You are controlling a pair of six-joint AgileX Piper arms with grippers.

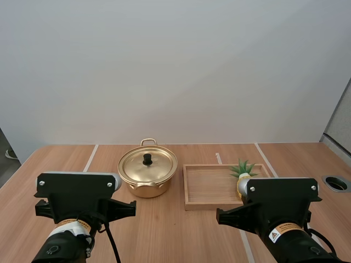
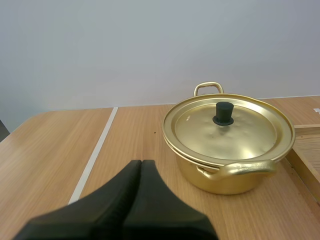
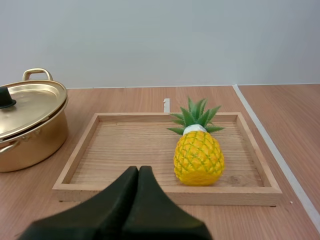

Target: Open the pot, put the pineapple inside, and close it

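Observation:
A golden pot (image 1: pixel 147 173) with its lid (image 2: pixel 227 127) on and a black knob (image 2: pixel 223 113) stands mid-table, left of a wooden tray (image 1: pixel 205 186). A yellow pineapple (image 3: pixel 198 153) with green leaves stands in the tray (image 3: pixel 125 145), near its right side; its leaves (image 1: pixel 243 167) show in the high view. My left gripper (image 2: pixel 140 166) is shut on nothing, short of the pot on its near left. My right gripper (image 3: pixel 138 172) is shut on nothing, in front of the tray's near rim. The pot (image 3: pixel 27 125) sits beside the tray.
White tape lines (image 1: pixel 90 158) run across the wooden table. A round grommet hole (image 1: pixel 335 183) sits at the table's right edge. The arms' bodies (image 1: pixel 82 200) fill the near side of the table.

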